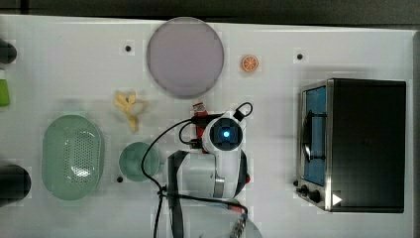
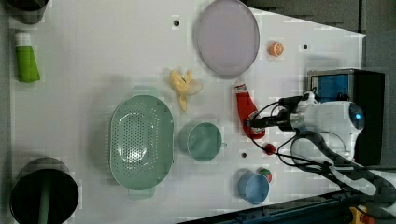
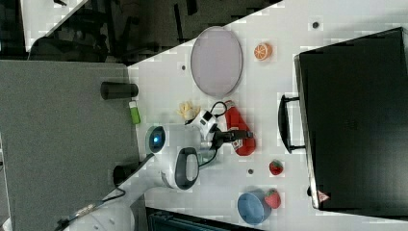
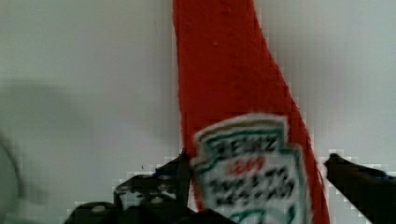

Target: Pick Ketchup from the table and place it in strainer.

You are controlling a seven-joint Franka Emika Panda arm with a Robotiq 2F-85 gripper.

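Top view has the white surface [image 1: 74,59] carrying a black toaster oven [image 1: 364,144] at the top view's right, a round grey plate [image 1: 184,57], and a pale green oval perforated plastic strainer [image 1: 73,156] at the top view's left, with a round green mug [image 1: 138,161] just beside it. Lying on the surface between plate and mug, the red plush Ketchup bottle [image 2: 245,111] sits between the spread-apart fingers of the black end effector [image 4: 257,177], which straddle its label without clamping. A small orange slice [image 1: 249,63] lies near the plate.
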